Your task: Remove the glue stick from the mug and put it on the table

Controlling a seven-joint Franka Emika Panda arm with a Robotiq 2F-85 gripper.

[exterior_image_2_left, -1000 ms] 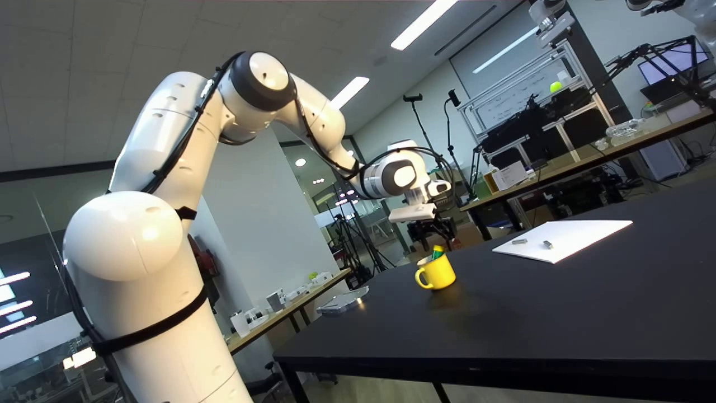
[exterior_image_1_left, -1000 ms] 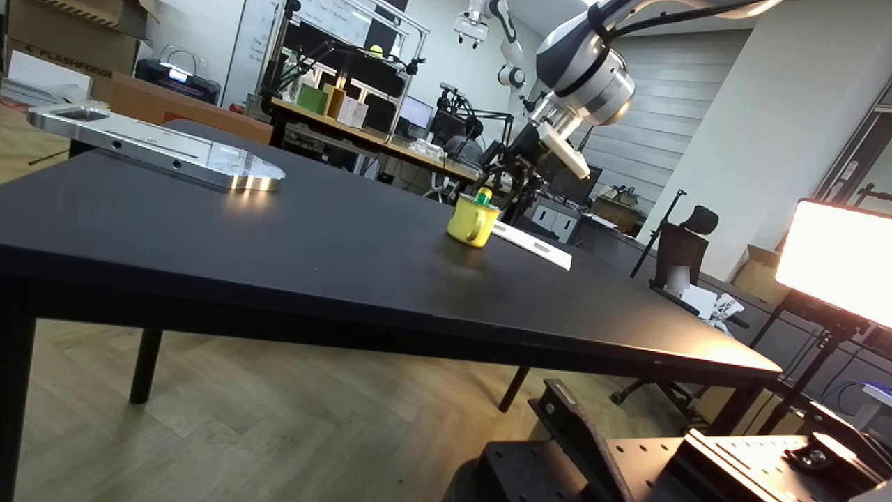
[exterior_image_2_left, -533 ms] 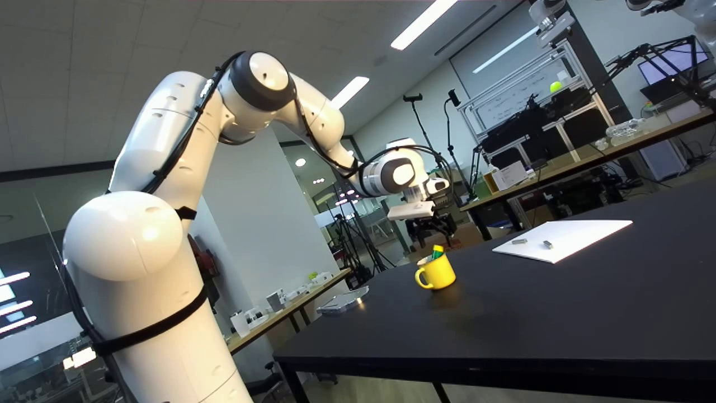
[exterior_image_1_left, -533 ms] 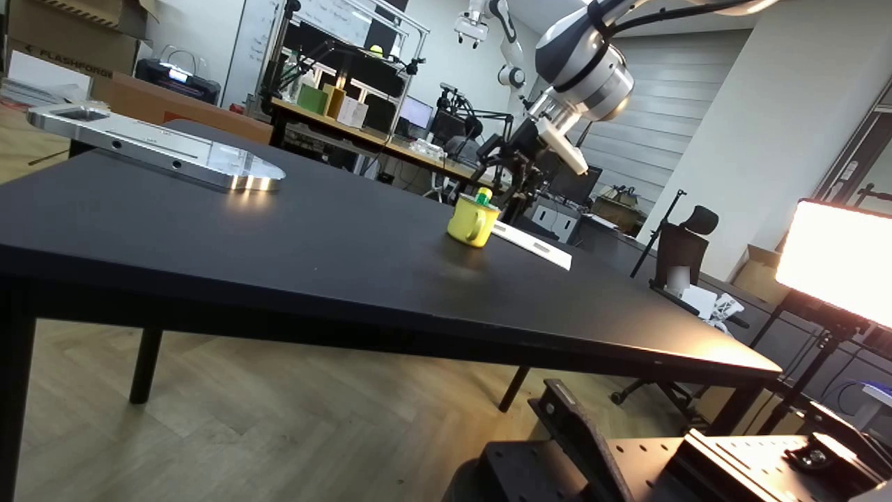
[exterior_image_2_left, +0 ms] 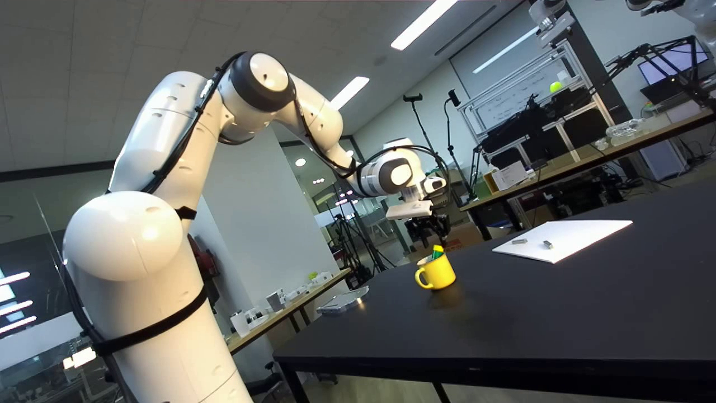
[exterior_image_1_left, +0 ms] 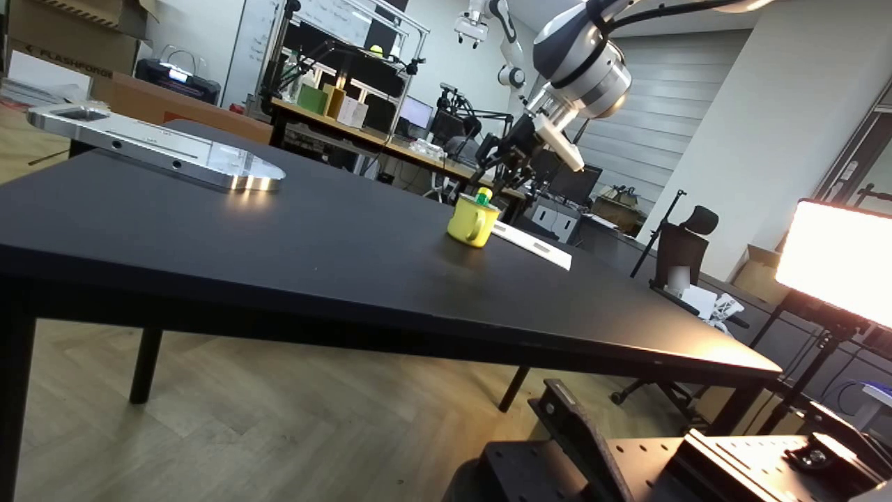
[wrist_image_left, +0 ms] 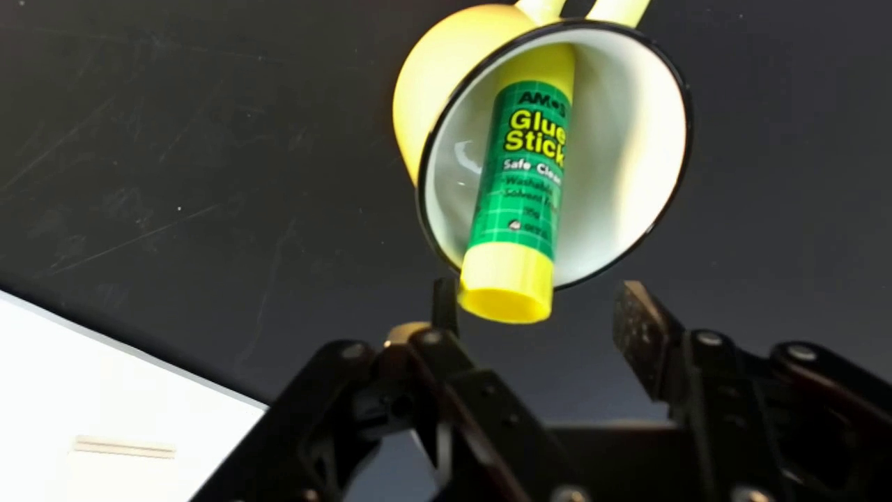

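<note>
The yellow mug [exterior_image_1_left: 472,224] stands upright on the black table [exterior_image_1_left: 313,237]; it also shows in an exterior view [exterior_image_2_left: 439,273] and the wrist view [wrist_image_left: 442,84]. The green glue stick with yellow ends [wrist_image_left: 523,174] leans inside it, one end past the rim. Its top shows in both exterior views [exterior_image_1_left: 483,197] [exterior_image_2_left: 438,252]. My gripper [wrist_image_left: 538,310] is open and empty. In the wrist view its left finger appears close beside the stick's yellow end, with a wide gap to the right finger; contact cannot be told. In an exterior view the gripper [exterior_image_2_left: 429,238] is just above the mug.
A white board [exterior_image_2_left: 565,239] with two small metal pieces lies near the mug; its corner shows in the wrist view [wrist_image_left: 118,390]. A shiny metal plate [exterior_image_1_left: 167,148] lies at the table's far end from the white board. The mug's handle [exterior_image_2_left: 420,278] sticks out sideways.
My gripper has shifted slightly left in both exterior views and a little up in one of them. The mug and glue stick have not moved.
</note>
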